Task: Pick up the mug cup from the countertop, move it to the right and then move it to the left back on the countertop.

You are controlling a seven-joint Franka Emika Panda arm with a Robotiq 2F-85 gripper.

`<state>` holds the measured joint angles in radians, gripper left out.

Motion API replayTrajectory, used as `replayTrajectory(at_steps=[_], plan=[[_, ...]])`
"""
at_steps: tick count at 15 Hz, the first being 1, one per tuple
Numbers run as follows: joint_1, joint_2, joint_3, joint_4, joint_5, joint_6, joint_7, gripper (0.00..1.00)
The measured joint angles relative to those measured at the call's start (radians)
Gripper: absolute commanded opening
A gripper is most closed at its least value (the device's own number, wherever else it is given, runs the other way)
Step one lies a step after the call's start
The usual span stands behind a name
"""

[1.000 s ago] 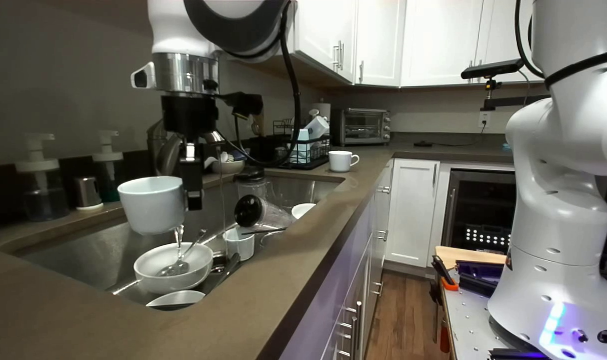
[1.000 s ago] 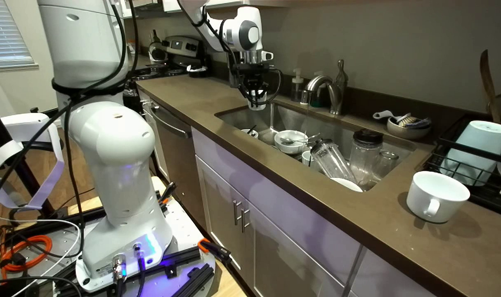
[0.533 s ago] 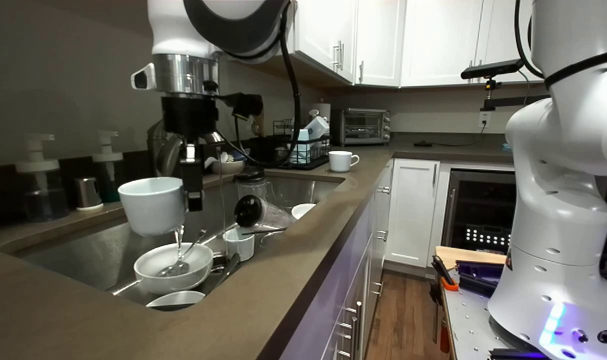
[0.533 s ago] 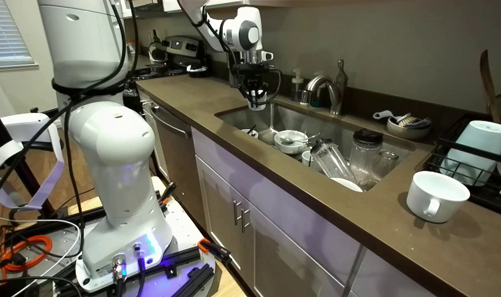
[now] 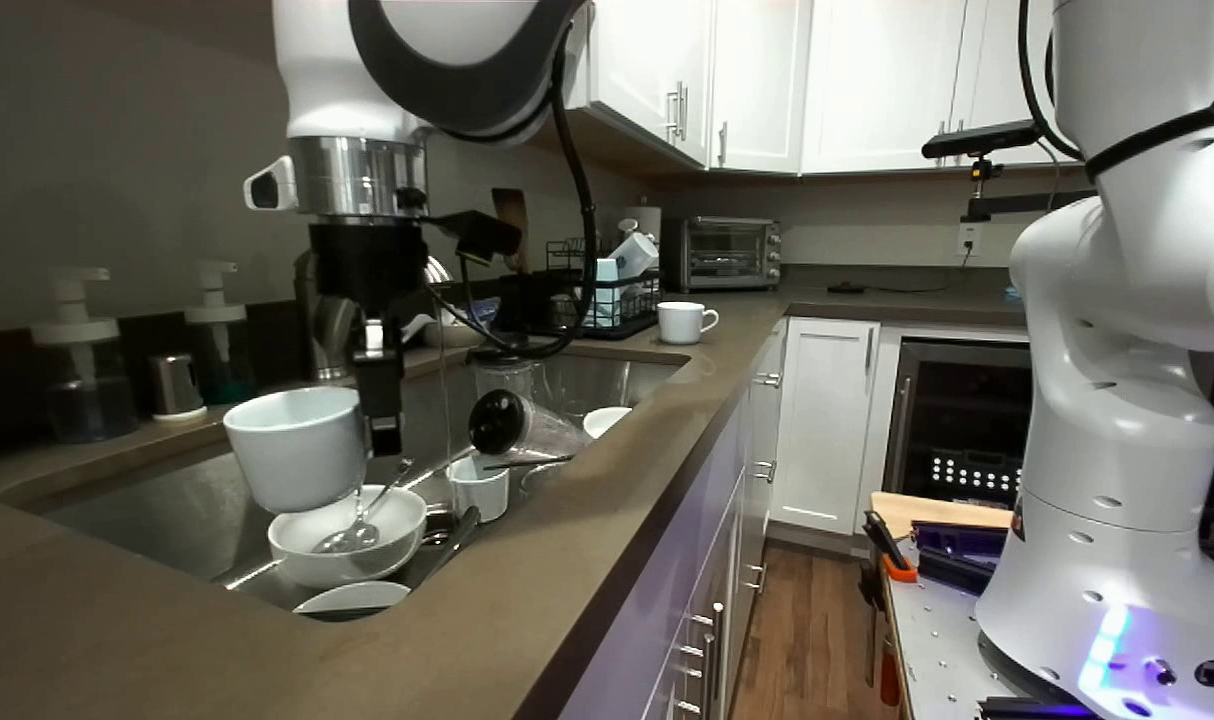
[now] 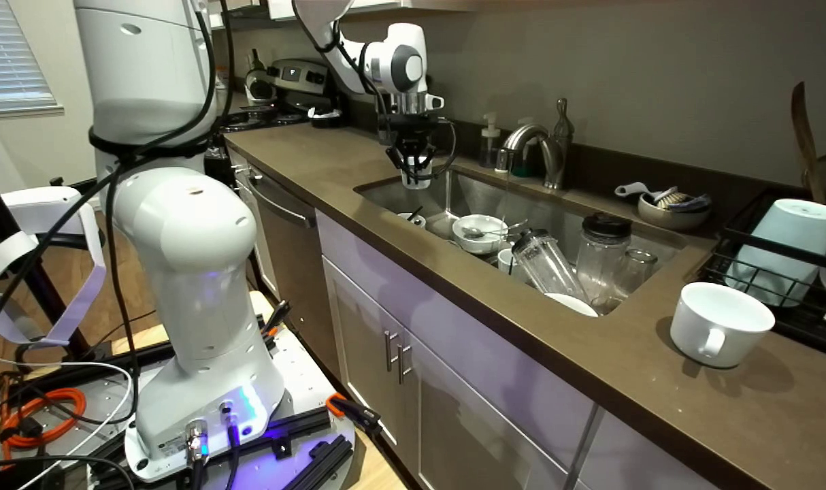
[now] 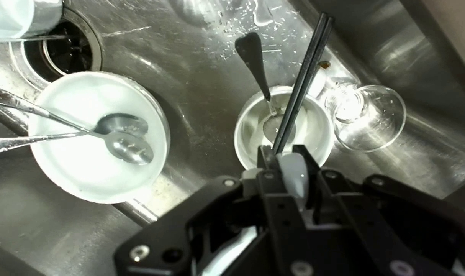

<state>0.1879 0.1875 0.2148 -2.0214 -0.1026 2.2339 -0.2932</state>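
The white mug cup hangs upright in my gripper, a little above the dishes in the sink. In an exterior view it also shows, partly covered by the black fingers. In the wrist view, my gripper is closed on the mug's pale handle; most of the mug body is hidden behind the gripper. A similar white mug stands upright on the brown countertop, near the dish rack; its handle faces the counter's front edge. It also shows in an exterior view.
The steel sink holds a white bowl with spoons, a cup with chopsticks, a clear glass and a tilted jar. The faucet, soap dispensers and dish rack stand behind and beside it.
Over the last half second my gripper and the held mug have come down and shifted slightly left in both exterior views. Before that they were nearly still. The other mug has not moved.
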Motion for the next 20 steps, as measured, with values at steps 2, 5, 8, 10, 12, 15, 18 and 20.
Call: replayTrajectory(at_steps=[2, 5, 8, 10, 12, 15, 18, 20], plan=[[0.006, 0.005, 0.011, 0.009, 0.0, 0.0, 0.0, 0.05], [0.023, 0.009, 0.019, 0.032, -0.002, 0.0, 0.0, 0.05], [0.037, 0.02, 0.028, 0.063, -0.003, -0.001, 0.0, 0.05], [0.045, 0.037, 0.037, 0.087, -0.003, -0.001, -0.006, 0.05], [0.054, 0.064, 0.047, 0.117, -0.003, -0.001, -0.018, 0.05], [0.065, 0.114, 0.066, 0.166, -0.002, 0.0, -0.039, 0.05], [0.078, 0.165, 0.085, 0.214, -0.002, 0.0, -0.062, 0.05], [0.085, 0.194, 0.096, 0.243, -0.002, 0.0, -0.075, 0.05]])
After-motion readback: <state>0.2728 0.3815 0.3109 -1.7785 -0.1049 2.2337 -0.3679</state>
